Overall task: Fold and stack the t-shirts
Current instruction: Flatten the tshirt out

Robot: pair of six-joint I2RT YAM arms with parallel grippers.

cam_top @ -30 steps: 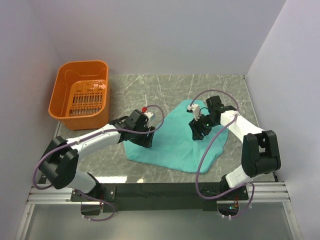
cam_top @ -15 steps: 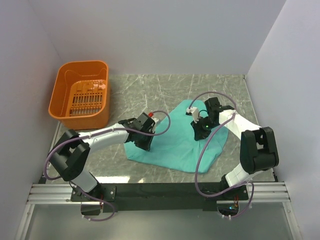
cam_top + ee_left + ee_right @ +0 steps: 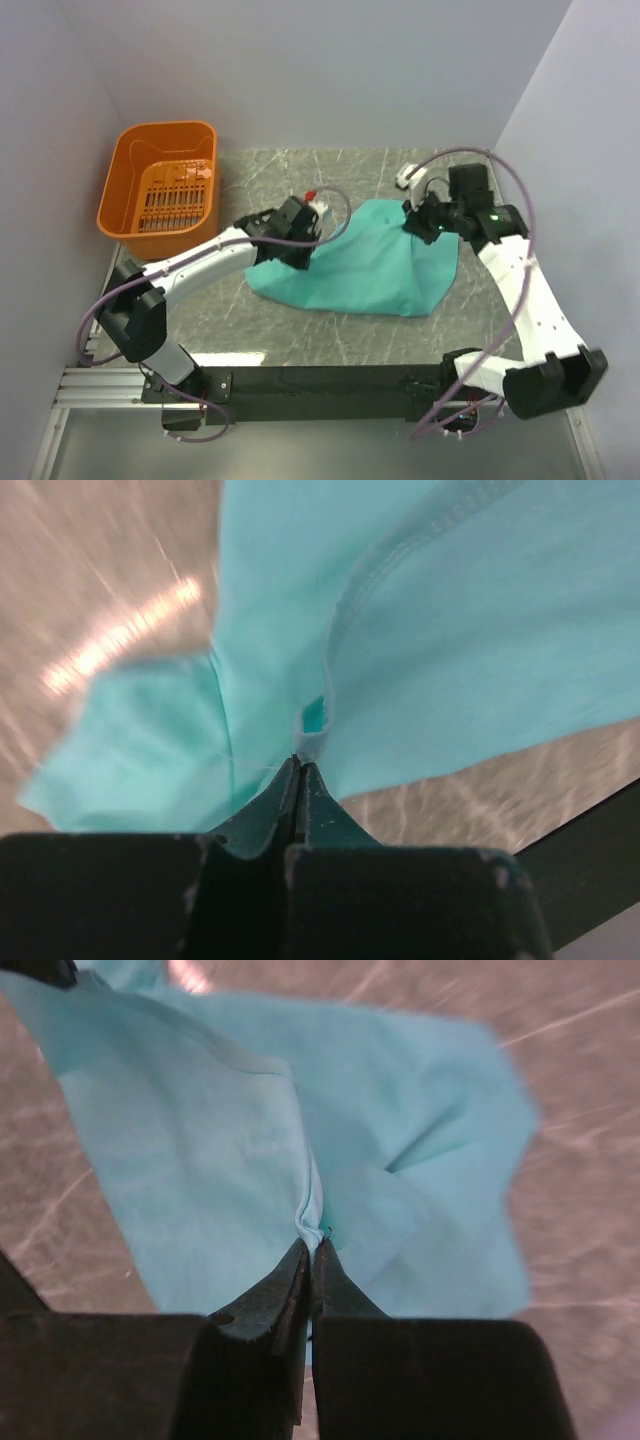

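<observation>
Fabric of one plain teal-green t-shirt (image 3: 370,268) spreads across the middle of the grey, veined surface (image 3: 300,175) between the two arms. It is thin and soft, doubled over itself into a rough wedge, broad toward the right and narrowing to a rounded corner at the near left. Its far edge runs from one claw to the other, and the near part lies flat on the surface.

The left claw (image 3: 300,256) is clenched on a hem of the shirt, in from the left corner. In the left wrist view the two dark fingertips (image 3: 315,798) meet with only a sliver of cloth between them, and a stitched hem curves away just above the pinch; the cloth there is smooth, with one long seam line and a blurred flap hanging to the left.

The right claw (image 3: 420,226) grips a fold in from the right corner in the same way, its tips closed on a small puckered ridge. In the right wrist view shallow creases fan out from that ridge, and a faint seam crosses the upper left of the cloth.

No print or pattern shows anywhere — only flat colour, slightly paler where the light falls.

An orange basket (image 3: 168,127) stands at the far left corner of the surface, well apart from the shirt.
</observation>
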